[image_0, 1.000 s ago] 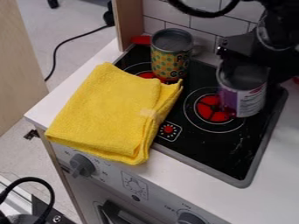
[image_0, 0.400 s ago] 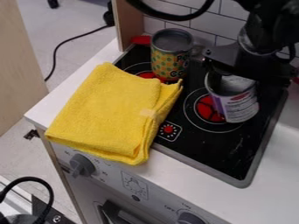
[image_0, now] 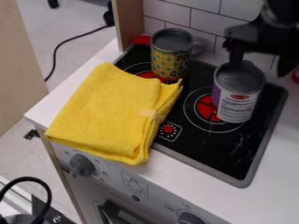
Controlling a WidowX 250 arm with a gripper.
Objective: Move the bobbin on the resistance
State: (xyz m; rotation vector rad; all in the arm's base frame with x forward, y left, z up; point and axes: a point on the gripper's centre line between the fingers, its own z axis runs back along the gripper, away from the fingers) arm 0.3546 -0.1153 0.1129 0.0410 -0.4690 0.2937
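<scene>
My gripper (image_0: pixel 261 64) is at the upper right, open, with one finger above the open top of the purple-and-white can and the other out to the right of it. That can (image_0: pixel 236 104) stands upright on the black stove, over the right part of the red resistance (image_0: pixel 206 108) with white rings around it. No bobbin can be told apart from the cans. A second can (image_0: pixel 169 59), green and yellow, stands at the back left, on the rear burner.
A folded yellow cloth (image_0: pixel 108 113) lies over the counter and the stove's left edge. Behind the stove rises a white tiled wall (image_0: pixel 207 26); a wooden post (image_0: pixel 130 22) stands at its left. Knobs (image_0: pixel 82 165) line the front panel.
The purple-and-white can was tilted and now stands upright, its label turned a little. My gripper has risen and shifted right, spreading away from the can.
</scene>
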